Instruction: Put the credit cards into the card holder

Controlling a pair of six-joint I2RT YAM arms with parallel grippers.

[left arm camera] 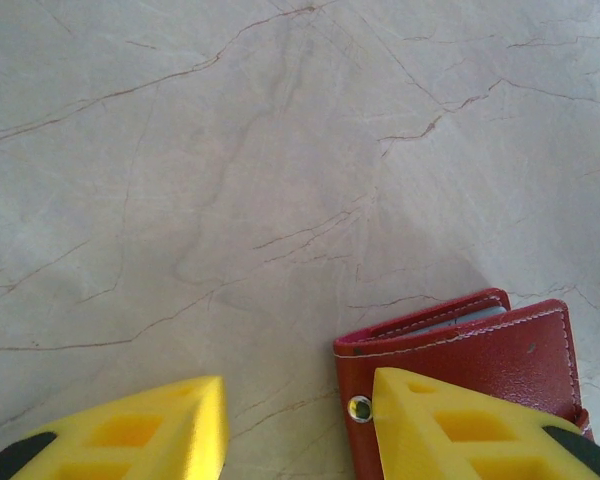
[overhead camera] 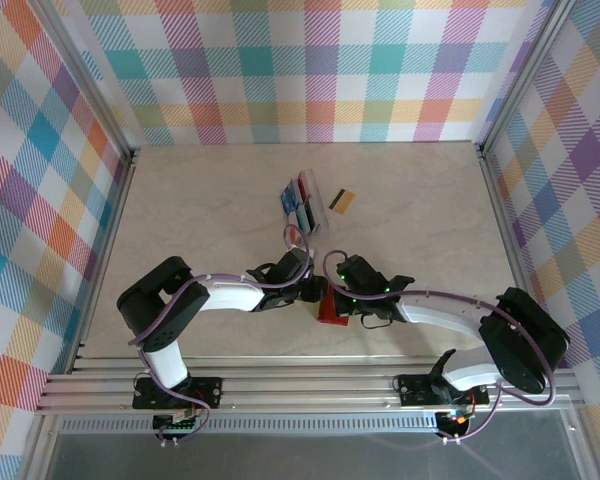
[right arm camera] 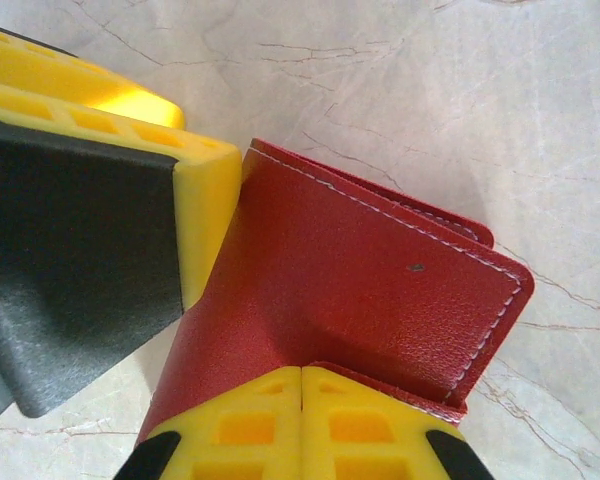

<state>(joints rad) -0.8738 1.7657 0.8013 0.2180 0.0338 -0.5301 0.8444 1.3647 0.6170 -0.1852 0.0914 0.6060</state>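
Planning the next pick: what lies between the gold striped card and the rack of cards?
Nothing; in the top view a bare strip of table separates the gold striped card from the rack.

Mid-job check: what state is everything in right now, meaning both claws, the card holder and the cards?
Card holder: folded nearly shut.
Left claw: open, one finger over the holder.
Right claw: shut, pinching the holder's near edge.
Gold card: lying flat, loose, outside the holder.
Other cards: bunched beside the gold card, outside the holder.
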